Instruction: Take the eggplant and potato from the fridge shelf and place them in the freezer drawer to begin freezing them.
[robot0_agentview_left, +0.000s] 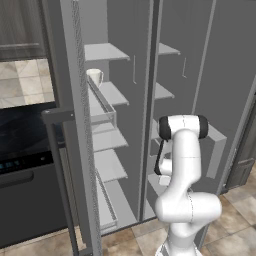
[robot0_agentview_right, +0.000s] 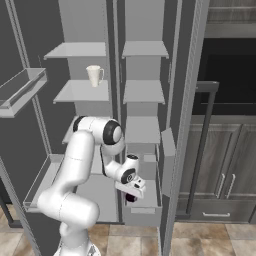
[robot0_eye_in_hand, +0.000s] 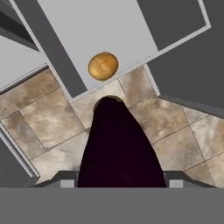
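My gripper (robot0_eye_in_hand: 120, 181) is shut on the eggplant (robot0_eye_in_hand: 118, 144), a dark purple, almost black lump that hangs down from the fingers. In the hand view it hangs over the tiled floor, just past the edge of the grey freezer drawer (robot0_eye_in_hand: 131, 26). The tan-orange potato (robot0_eye_in_hand: 103, 65) lies on the drawer's light floor, close to its near wall. In the right base view the gripper (robot0_agentview_right: 132, 192) is low over the pulled-out freezer drawer (robot0_agentview_right: 142, 212), and the eggplant (robot0_agentview_right: 131, 198) shows as a dark spot under the hand.
A white cup (robot0_agentview_right: 94, 75) stands on an upper fridge shelf (robot0_agentview_right: 82, 91). The open fridge doors flank the arm, with a see-through door bin (robot0_agentview_right: 20, 87) at the left. An oven (robot0_agentview_left: 25, 165) and wooden cabinets (robot0_agentview_right: 225, 175) stand to the sides.
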